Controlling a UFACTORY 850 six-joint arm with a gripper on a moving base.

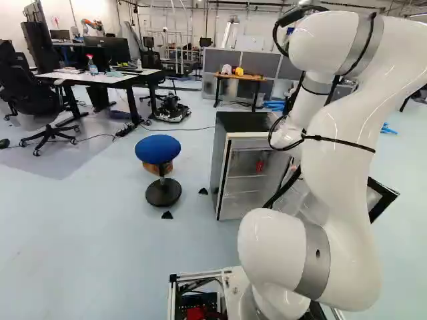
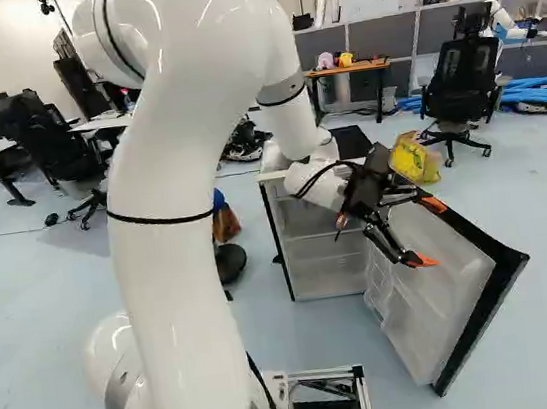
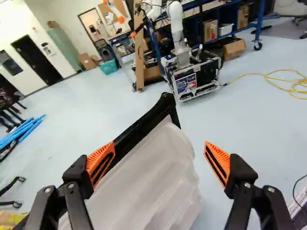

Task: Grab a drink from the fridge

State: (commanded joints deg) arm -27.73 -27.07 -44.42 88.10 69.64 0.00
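Note:
In the right base view my gripper [image 2: 427, 233] is at the swung-out fridge door [image 2: 441, 288], its two fingers apart. The wrist view shows the gripper [image 3: 159, 163] open, with the pale inner side of the door [image 3: 148, 184] between and beyond its fingers. One orange pad [image 3: 100, 164] overlaps the door's black rim; whether it touches cannot be told. The other pad [image 3: 218, 164] stands over floor. The small fridge [image 1: 245, 122] is black-topped, with its front uncovered. Inside, a small red drink [image 1: 260, 165] stands on a shelf, away from the gripper.
A blue stool [image 1: 158, 149] stands beside the fridge in the left base view. A yellow bag [image 2: 414, 158] and an office chair [image 2: 459, 79] are behind the door. Another robot [image 3: 176, 28] stands beyond the door, near a yellow cable [image 3: 283, 79].

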